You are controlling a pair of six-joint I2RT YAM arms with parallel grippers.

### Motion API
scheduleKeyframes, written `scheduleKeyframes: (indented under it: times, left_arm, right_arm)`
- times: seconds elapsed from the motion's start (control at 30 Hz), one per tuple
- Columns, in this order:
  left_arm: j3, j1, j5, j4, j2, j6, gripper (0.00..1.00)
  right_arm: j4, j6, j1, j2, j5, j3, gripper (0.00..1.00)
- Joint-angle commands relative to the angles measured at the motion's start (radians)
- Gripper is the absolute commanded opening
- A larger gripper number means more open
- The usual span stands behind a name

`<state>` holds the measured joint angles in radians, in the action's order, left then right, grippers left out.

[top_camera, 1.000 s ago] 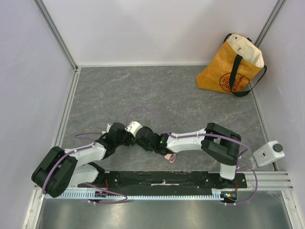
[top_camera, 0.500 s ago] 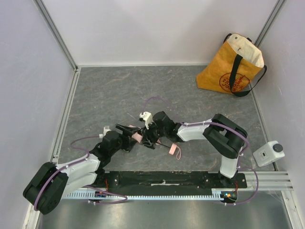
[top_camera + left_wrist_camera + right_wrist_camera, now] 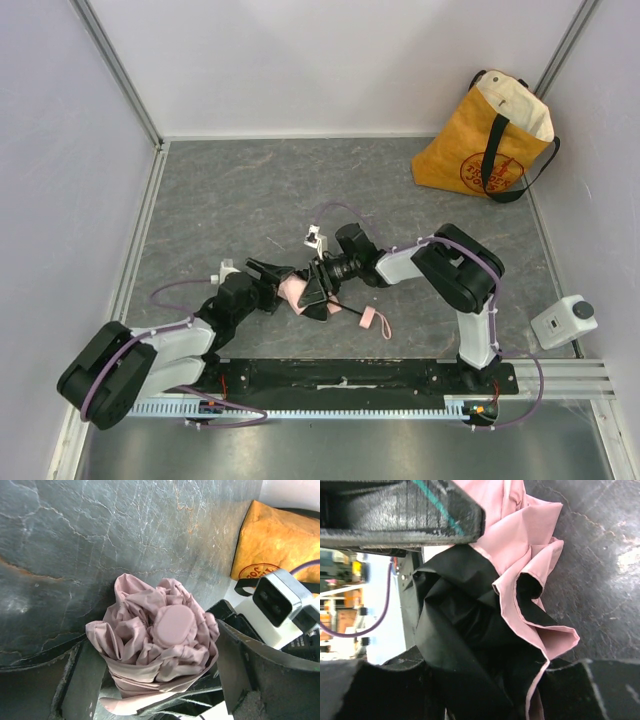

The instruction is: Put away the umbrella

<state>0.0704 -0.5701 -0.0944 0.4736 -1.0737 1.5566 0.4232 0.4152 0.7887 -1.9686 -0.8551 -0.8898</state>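
The umbrella [image 3: 296,291] lies folded on the grey floor between both arms, its pink handle and strap [image 3: 371,318] trailing to the right. In the left wrist view its pink capped end [image 3: 172,625] faces the camera, with bunched pale pink fabric around it. My left gripper [image 3: 272,274] is open, and its fingers [image 3: 75,680] stand wide on either side of that end. My right gripper [image 3: 320,283] comes in from the right and is shut on the middle of the umbrella. Black lining and pink cloth [image 3: 520,595] fill the gap between its jaws.
A yellow tote bag [image 3: 480,140] with black straps stands open against the back right wall, also visible in the left wrist view [image 3: 275,540]. A small white device [image 3: 563,320] sits at the right edge. White walls and metal rails enclose the floor.
My left gripper has opened wide and let go of the umbrella's end. The right arm has pulled its elbow in and turned, and the umbrella's handle still trails to the right.
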Motion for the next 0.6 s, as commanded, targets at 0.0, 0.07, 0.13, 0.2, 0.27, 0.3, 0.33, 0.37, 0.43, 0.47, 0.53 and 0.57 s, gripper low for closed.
scheduleKeyframes:
  times: [0.0, 0.07, 0.13, 0.2, 0.27, 0.3, 0.33, 0.37, 0.43, 0.47, 0.53, 0.57]
  left_arm:
    - [-0.027, -0.004, -0.002, 0.011, -0.113, -0.115, 0.84]
    - [-0.052, -0.005, 0.004, 0.068, -0.123, -0.112, 0.77]
    - [-0.06, -0.007, 0.004, 0.077, -0.106, -0.113, 0.75]
    - [-0.063, -0.011, -0.001, 0.068, -0.083, -0.127, 0.71]
    - [-0.07, -0.011, -0.022, 0.068, -0.065, -0.13, 0.59]
    - [-0.07, -0.011, -0.031, 0.075, -0.058, -0.141, 0.53]
    - [-0.069, -0.011, -0.04, 0.073, -0.051, -0.159, 0.46]
    - [-0.066, -0.011, -0.045, 0.068, -0.048, -0.176, 0.42]
    - [-0.057, -0.011, -0.045, 0.063, -0.051, -0.194, 0.31]
    - [-0.054, -0.011, -0.044, 0.063, -0.06, -0.196, 0.27]
    - [-0.058, -0.013, -0.036, 0.079, -0.071, -0.196, 0.18]
    - [-0.063, -0.011, -0.031, 0.088, -0.078, -0.191, 0.13]
  right_arm:
    - [0.165, 0.247, -0.026, -0.065, -0.183, -0.006, 0.0]
    - [0.285, 0.365, -0.043, -0.111, -0.214, -0.011, 0.0]
    - [0.409, 0.489, -0.06, -0.173, -0.242, -0.026, 0.0]
    - [0.614, 0.661, -0.072, -0.232, -0.263, -0.029, 0.0]
    - [0.936, 0.891, -0.075, -0.303, -0.285, -0.028, 0.0]
    - [1.08, 1.021, -0.077, -0.338, -0.289, -0.028, 0.0]
    - [1.233, 1.145, -0.078, -0.37, -0.292, -0.034, 0.0]
    - [1.334, 1.231, -0.08, -0.401, -0.295, -0.043, 0.0]
    - [1.33, 1.231, -0.08, -0.414, -0.306, -0.038, 0.0]
    - [1.332, 1.228, -0.08, -0.418, -0.311, -0.032, 0.0]
    - [1.322, 1.222, -0.08, -0.417, -0.311, -0.026, 0.0]
    - [1.306, 1.209, -0.083, -0.411, -0.309, -0.021, 0.0]
